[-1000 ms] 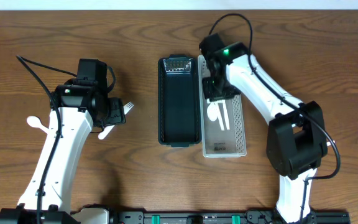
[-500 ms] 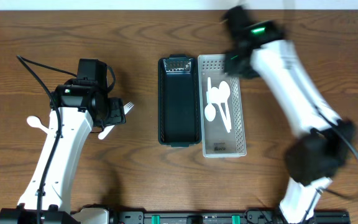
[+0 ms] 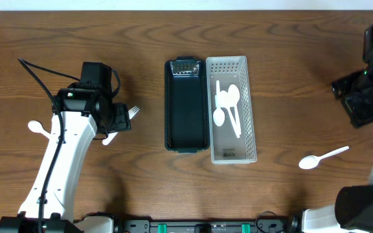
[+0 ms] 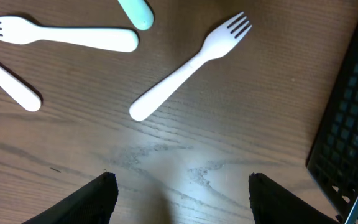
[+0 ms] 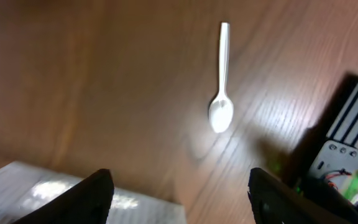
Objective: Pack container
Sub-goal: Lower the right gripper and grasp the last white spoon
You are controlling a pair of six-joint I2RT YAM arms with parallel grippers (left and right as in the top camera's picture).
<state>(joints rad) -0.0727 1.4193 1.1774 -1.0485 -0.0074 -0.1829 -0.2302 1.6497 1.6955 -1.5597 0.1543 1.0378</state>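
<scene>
A white slotted basket stands mid-table with several white spoons in it. A black tray lies against its left side, empty. My right gripper is open and empty, high at the far right. A loose white spoon lies below it and shows in the right wrist view. My left gripper is open and empty, well above the wood. White forks lie just ahead of its fingers.
A mint handle and another white handle lie by the forks. A white spoon lies left of the left arm. The black tray's edge is to the left gripper's right. The basket corner shows in the right wrist view.
My right arm has swung from above the basket to the far right edge of the table, leaving spoons in the basket. The left arm has not moved.
</scene>
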